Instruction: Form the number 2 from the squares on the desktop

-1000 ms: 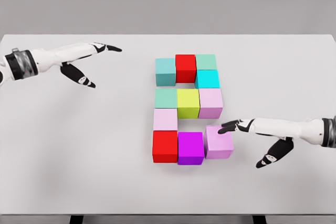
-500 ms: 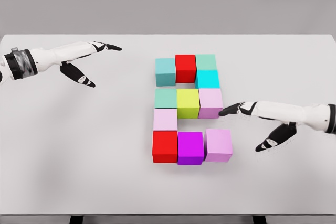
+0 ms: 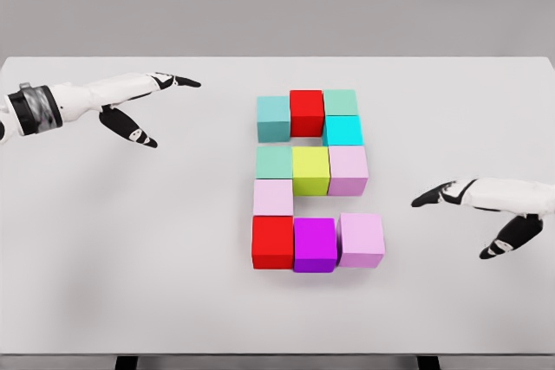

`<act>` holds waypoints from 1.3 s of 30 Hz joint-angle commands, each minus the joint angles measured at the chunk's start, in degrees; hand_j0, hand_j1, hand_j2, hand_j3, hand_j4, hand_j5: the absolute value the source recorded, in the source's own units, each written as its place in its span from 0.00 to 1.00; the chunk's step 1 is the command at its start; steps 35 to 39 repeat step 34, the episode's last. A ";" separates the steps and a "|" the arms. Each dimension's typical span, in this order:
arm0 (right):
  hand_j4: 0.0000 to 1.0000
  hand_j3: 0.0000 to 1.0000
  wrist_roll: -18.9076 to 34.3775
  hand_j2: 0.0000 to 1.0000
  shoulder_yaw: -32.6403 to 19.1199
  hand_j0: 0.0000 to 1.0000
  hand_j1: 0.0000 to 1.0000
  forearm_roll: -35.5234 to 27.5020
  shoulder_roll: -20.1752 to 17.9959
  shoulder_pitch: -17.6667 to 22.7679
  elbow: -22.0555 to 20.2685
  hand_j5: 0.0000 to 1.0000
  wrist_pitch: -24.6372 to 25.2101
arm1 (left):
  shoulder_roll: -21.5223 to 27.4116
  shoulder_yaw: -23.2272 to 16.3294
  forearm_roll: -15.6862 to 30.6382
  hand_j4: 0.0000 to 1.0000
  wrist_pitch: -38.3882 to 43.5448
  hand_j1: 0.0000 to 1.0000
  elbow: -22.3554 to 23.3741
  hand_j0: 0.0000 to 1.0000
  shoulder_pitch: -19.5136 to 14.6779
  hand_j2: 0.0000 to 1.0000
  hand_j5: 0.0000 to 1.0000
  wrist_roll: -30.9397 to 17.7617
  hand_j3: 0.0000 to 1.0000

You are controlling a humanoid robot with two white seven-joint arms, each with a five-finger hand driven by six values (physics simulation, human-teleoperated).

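Note:
Several coloured cubes sit together mid-table in the shape of a 2. The top row is a teal cube (image 3: 273,118), a red cube (image 3: 306,112) and a green cube (image 3: 340,102), with a cyan cube (image 3: 342,131) below the green one. The middle row holds a green cube (image 3: 274,162), a yellow cube (image 3: 310,170) and a pink cube (image 3: 349,170). A pale pink cube (image 3: 273,197) leads down to a red cube (image 3: 272,242), a magenta cube (image 3: 315,244) and a lilac cube (image 3: 361,238). My right hand (image 3: 468,205) hovers open to the right, apart from the cubes. My left hand (image 3: 152,101) hovers open at the far left.
The white table (image 3: 130,240) spans the view, with its front edge near the bottom and its back edge behind the cubes. Bare surface lies on both sides of the cube group.
My right hand has drawn back to the right, away from the lilac cube it was touching. The lilac cube now sits flush beside the magenta one. The left arm barely moved.

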 commanded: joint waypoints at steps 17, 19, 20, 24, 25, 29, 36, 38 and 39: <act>1.00 1.00 -0.02 1.00 2.66 1.00 1.00 7.94 4.46 1.23 -5.29 1.00 0.14 | 2.15 0.26 3.18 1.00 0.15 1.00 0.04 1.00 1.58 1.00 1.00 0.02 1.00; 1.00 1.00 -0.02 1.00 2.66 1.00 1.00 7.94 4.46 1.23 -5.29 1.00 0.14 | 2.06 0.26 3.18 1.00 0.15 1.00 0.04 1.00 1.58 1.00 1.00 0.02 1.00; 1.00 1.00 -0.02 1.00 2.57 1.00 1.00 7.94 4.38 1.23 -4.85 1.00 0.14 | 2.06 0.26 3.18 1.00 0.15 1.00 0.04 1.00 1.58 1.00 1.00 0.02 1.00; 1.00 1.00 -0.02 1.00 1.87 1.00 1.00 7.85 4.02 0.79 -0.55 1.00 0.14 | 1.89 0.26 3.18 1.00 0.15 1.00 0.30 1.00 1.58 1.00 1.00 0.02 1.00; 1.00 1.00 -0.02 1.00 0.99 1.00 1.00 7.50 4.11 -0.08 1.91 1.00 0.14 | 1.88 0.26 3.18 1.00 0.15 1.00 0.48 1.00 1.58 1.00 1.00 0.02 1.00; 1.00 1.00 -0.02 1.00 -2.17 1.00 1.00 -3.74 5.52 -1.40 6.05 1.00 0.14 | 2.15 0.52 3.27 1.00 0.15 1.00 0.65 1.00 1.58 1.00 1.00 0.02 1.00; 1.00 1.00 -0.02 1.00 -2.62 1.00 1.00 -4.19 5.61 -1.41 6.05 1.00 0.14 | 2.15 0.96 3.53 1.00 0.15 1.00 0.65 1.00 1.58 1.00 1.00 0.02 1.00; 1.00 1.00 -0.02 1.00 -2.62 1.00 1.00 -4.19 5.61 -1.41 6.05 1.00 0.14 | 2.15 0.96 3.53 1.00 0.15 1.00 0.65 1.00 1.58 1.00 1.00 0.02 1.00; 1.00 1.00 -0.02 1.00 -2.62 1.00 1.00 -4.19 5.61 -1.41 6.05 1.00 0.14 | 2.15 0.96 3.53 1.00 0.15 1.00 0.65 1.00 1.58 1.00 1.00 0.02 1.00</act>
